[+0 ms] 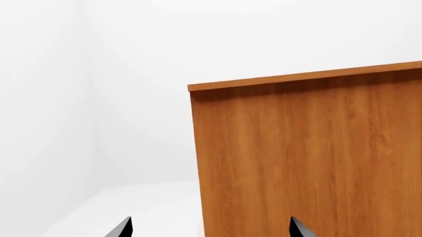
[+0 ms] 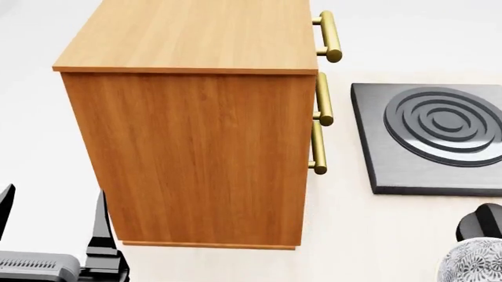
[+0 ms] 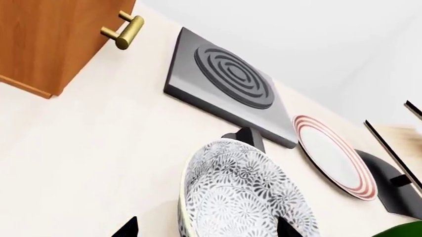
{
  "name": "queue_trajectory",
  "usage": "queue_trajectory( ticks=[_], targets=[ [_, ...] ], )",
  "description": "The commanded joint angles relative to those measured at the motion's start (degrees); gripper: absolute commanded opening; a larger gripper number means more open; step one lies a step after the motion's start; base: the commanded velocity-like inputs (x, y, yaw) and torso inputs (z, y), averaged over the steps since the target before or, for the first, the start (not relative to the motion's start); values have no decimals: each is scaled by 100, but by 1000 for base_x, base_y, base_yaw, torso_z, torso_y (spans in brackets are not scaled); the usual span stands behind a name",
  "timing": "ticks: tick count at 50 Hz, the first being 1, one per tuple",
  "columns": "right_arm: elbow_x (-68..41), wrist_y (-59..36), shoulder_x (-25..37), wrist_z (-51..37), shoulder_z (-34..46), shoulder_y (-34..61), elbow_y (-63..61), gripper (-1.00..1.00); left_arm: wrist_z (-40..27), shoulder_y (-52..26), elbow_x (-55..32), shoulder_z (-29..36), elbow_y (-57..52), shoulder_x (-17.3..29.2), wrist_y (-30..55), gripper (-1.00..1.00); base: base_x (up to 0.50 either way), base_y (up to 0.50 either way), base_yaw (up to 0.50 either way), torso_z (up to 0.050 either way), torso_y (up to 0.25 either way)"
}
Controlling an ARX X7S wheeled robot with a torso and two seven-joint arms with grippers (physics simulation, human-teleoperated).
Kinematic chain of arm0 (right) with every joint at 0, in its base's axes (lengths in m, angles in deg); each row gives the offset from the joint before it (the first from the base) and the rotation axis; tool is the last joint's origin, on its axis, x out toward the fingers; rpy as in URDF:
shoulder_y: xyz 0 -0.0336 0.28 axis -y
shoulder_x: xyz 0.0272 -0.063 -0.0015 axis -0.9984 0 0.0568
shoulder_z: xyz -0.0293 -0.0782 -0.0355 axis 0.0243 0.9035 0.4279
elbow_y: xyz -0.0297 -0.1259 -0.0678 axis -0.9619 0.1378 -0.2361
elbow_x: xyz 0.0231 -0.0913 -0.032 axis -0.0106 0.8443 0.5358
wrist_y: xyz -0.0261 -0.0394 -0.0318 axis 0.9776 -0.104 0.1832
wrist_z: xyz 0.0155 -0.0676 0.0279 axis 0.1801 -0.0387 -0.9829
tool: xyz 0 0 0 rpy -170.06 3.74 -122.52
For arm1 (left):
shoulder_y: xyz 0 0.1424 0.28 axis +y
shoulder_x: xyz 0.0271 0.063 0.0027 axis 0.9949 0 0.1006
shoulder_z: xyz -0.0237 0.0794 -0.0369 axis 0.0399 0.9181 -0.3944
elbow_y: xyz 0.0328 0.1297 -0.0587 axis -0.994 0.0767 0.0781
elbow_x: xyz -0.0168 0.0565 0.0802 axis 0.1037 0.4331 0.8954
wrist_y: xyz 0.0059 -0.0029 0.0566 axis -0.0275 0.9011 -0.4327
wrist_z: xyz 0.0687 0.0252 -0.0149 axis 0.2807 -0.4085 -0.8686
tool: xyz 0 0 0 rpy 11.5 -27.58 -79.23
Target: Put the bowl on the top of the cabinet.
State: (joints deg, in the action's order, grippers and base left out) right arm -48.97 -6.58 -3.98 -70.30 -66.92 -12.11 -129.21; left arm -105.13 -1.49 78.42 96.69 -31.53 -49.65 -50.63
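The leaf-patterned bowl (image 3: 237, 197) stands upright on the pale counter, with a small black piece (image 3: 247, 138) behind it. It also shows at the lower right corner of the head view (image 2: 471, 264). My right gripper (image 3: 207, 228) is open, one fingertip on each side of the bowl's rim, the left tip clear of it. The orange-brown cabinet (image 2: 196, 147) stands at the middle left, its top (image 2: 196, 35) bare, with brass handles (image 2: 320, 117) on its right face. My left gripper (image 2: 52, 214) is open and empty, low beside the cabinet's side wall (image 1: 310, 158).
A dark grey square burner with raised rings (image 2: 431, 135) lies right of the cabinet and shows in the right wrist view (image 3: 231, 79). A red-ringed white plate (image 3: 333, 155) lies flat beside a black object (image 3: 389, 187). A green object (image 3: 408, 229) shows at the edge.
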Motion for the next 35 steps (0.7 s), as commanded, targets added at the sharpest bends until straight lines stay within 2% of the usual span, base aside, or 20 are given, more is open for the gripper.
queue_trajectory(
  ticks=[1, 35],
  targets=[
    [74, 37, -60, 134, 119, 124, 190, 100, -27, -6, -6, 23, -6, 15, 7, 100, 0, 0, 0, 0, 0],
    [262, 199, -206, 284, 251, 181, 569, 100, -94, -34, -46, 86, -70, 64, 63, 100, 0, 0, 0, 0, 0]
  ],
)
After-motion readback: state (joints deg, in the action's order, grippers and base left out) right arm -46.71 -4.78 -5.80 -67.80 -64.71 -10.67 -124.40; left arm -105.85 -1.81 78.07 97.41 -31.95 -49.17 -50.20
